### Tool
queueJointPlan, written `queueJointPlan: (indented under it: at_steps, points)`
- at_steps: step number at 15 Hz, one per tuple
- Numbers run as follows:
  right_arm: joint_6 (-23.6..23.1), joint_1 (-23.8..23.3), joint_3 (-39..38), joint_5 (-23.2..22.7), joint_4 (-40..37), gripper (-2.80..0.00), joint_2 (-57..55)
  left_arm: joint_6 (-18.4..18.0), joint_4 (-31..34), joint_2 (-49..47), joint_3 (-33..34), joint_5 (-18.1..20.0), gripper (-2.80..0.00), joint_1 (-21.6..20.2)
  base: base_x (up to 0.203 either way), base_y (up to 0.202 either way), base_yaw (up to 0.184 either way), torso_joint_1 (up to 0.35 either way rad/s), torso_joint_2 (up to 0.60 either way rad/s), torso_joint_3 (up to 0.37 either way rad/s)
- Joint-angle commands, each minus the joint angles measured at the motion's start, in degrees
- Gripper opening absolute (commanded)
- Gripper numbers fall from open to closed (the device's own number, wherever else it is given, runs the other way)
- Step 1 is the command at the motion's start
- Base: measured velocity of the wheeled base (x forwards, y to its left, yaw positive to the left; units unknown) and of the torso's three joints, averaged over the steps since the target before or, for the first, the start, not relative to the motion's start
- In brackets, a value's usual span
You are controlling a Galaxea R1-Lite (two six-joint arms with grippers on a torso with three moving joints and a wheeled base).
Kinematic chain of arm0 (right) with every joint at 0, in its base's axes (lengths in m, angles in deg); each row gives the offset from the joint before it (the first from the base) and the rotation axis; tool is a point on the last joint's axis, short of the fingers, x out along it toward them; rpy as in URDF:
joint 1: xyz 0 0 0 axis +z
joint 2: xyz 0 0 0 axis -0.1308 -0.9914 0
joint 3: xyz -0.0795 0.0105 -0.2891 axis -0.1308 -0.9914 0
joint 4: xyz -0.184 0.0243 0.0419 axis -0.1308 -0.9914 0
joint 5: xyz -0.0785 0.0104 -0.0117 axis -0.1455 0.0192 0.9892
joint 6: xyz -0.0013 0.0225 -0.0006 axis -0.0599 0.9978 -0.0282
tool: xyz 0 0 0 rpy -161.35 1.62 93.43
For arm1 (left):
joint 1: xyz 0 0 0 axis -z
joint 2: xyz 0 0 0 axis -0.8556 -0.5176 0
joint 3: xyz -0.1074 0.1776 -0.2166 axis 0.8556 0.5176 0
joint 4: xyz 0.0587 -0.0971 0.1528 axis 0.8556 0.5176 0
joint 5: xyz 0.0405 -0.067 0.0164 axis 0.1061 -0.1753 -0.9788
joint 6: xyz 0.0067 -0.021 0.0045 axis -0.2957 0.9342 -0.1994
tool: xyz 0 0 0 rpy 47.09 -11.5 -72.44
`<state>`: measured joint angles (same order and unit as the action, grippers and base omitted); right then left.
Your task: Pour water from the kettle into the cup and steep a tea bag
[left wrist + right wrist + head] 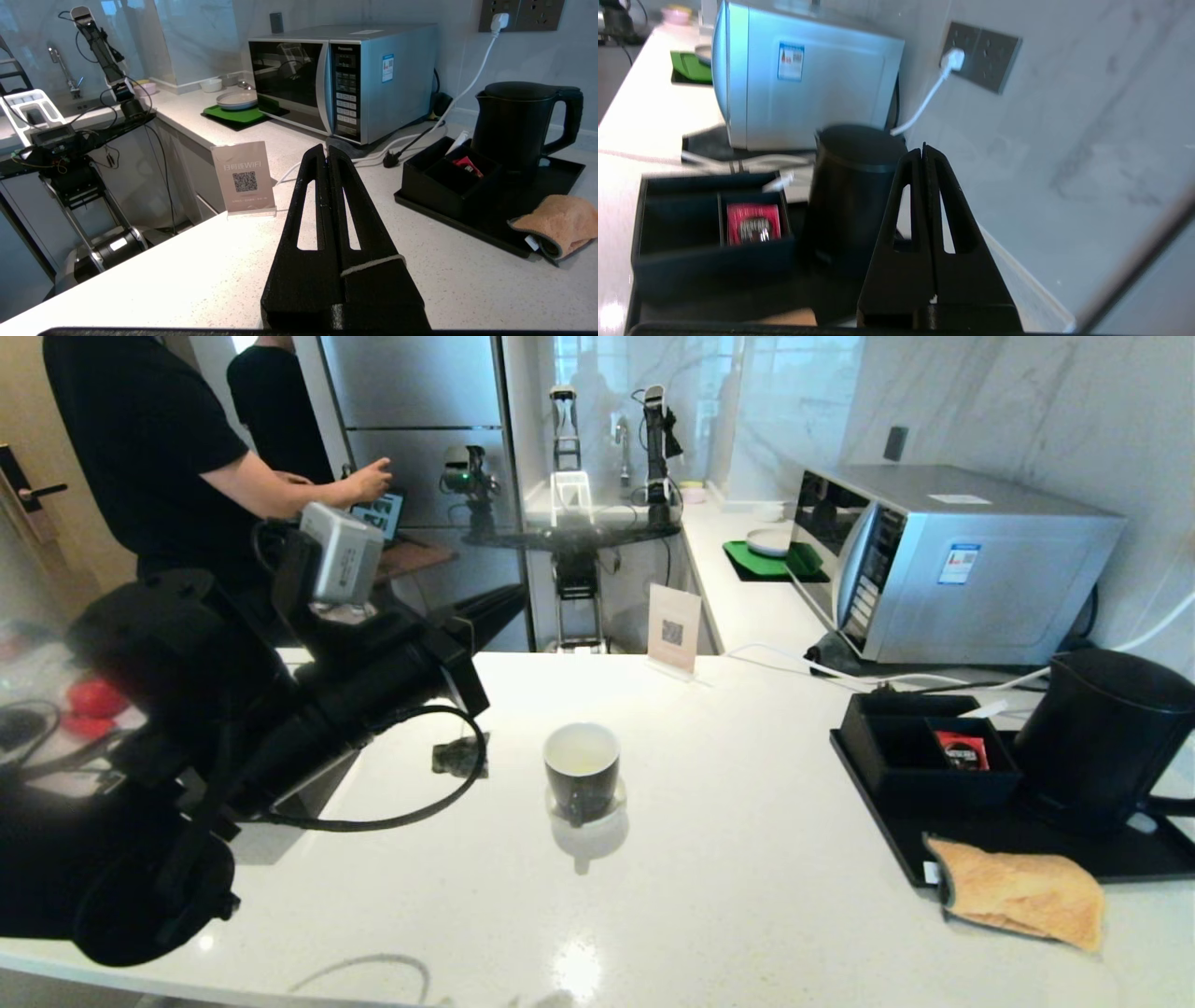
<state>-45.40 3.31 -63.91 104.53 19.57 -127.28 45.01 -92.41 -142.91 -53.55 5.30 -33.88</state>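
Observation:
The black cup (pixel 582 770) with a pale inside stands on a round coaster mid-counter. Left of it, the dark square tea bag (pixel 459 756) hangs by its string from my left gripper, partly behind my left arm's cable. The matte black kettle (pixel 1102 737) (pixel 514 126) (pixel 852 186) stands on the black tray (pixel 1027 849) at the right. My left gripper (pixel 327 148) hovers shut above the counter, pointing toward the microwave, with a thin white thread across one finger. My right gripper (pixel 923 148) is shut and empty beside the kettle, near the wall, outside the head view.
A silver microwave (pixel 943 560) stands behind the tray. A black compartment box (pixel 924 747) holds a red sachet (pixel 962 749). An orange cloth (pixel 1022 891) lies over the tray's front edge. A WiFi sign (pixel 674 628) stands at the counter's back. A person (pixel 159 457) stands far left.

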Motion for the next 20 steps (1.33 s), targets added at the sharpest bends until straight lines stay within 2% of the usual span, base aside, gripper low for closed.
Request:
queueJointPlan:
  at_steps: [1, 3, 7, 8, 9, 10, 13, 15, 16, 17, 18, 20]
  points:
    - [-0.1, -0.1, -2.6, 0.0, -3.0, -2.80, 7.8, 0.0, -0.4, -0.1, 0.0, 0.1, -2.80, 0.0, 0.000, 0.000, 0.000, 0.000, 0.00, 0.000]
    - [-0.1, -0.1, -3.6, -0.1, -9.5, -2.80, 14.9, 0.0, -0.4, -0.1, 0.0, 0.1, -2.80, 0.0, 0.000, 0.000, 0.000, 0.000, 0.00, 0.000]
    - [0.2, 0.2, -3.2, -1.7, -31.2, -2.80, 34.0, 0.0, -0.4, -0.1, -0.1, 0.1, -2.80, 0.1, 0.000, 0.000, 0.000, 0.000, 0.00, 0.000]
    - [0.9, 0.3, -2.9, -2.5, -34.5, -2.80, 36.7, 0.0, -0.4, -0.1, -0.1, 0.1, -2.80, 0.1, 0.000, 0.000, 0.000, 0.000, 0.00, 0.000]
    - [2.0, 0.5, -2.9, -4.4, -39.2, -2.80, 37.7, 0.0, -0.4, -0.1, -0.1, 0.1, -2.80, 0.1, 0.000, 0.000, 0.000, 0.000, 0.00, 0.000]
    - [2.7, 0.9, -3.6, -9.0, -41.4, -2.80, 37.6, 0.0, -0.4, -0.1, -0.1, 0.1, -2.80, 0.1, 0.000, 0.000, 0.000, 0.000, 0.00, 0.000]
    - [3.7, 2.2, -5.5, -16.8, -44.2, -2.80, 40.3, 0.0, -0.5, 0.1, -0.1, 0.1, -2.80, 0.0, 0.000, 0.000, 0.000, 0.000, 0.00, 0.000]
    - [4.2, 3.3, -5.4, -21.1, -51.1, -2.80, 46.8, 0.0, -0.4, 0.4, -0.1, 0.1, -2.80, 0.0, 0.000, 0.000, 0.000, 0.000, 0.00, 0.000]
    - [4.2, 3.6, -5.2, -23.2, -57.1, -2.80, 50.6, 0.0, -0.4, 0.5, 0.0, 0.0, -2.80, -0.1, 0.000, 0.000, 0.000, 0.000, 0.00, 0.000]
    - [4.3, 3.8, -4.9, -24.5, -62.4, -2.80, 52.5, 0.0, -0.4, 0.8, 0.1, 0.0, -2.80, -0.1, 0.000, 0.000, 0.000, 0.000, 0.00, 0.000]
    - [4.8, 4.0, -5.0, -26.1, -63.5, -2.80, 52.8, 0.0, -0.4, 0.8, 0.2, 0.0, -2.80, -0.1, 0.000, 0.000, 0.000, 0.000, 0.00, 0.000]
    - [6.8, 4.0, -4.9, -26.2, -63.9, -2.80, 52.7, 0.0, -0.4, 0.8, 0.4, 0.0, -2.80, -0.1, 0.000, 0.000, 0.000, 0.000, 0.00, 0.000]
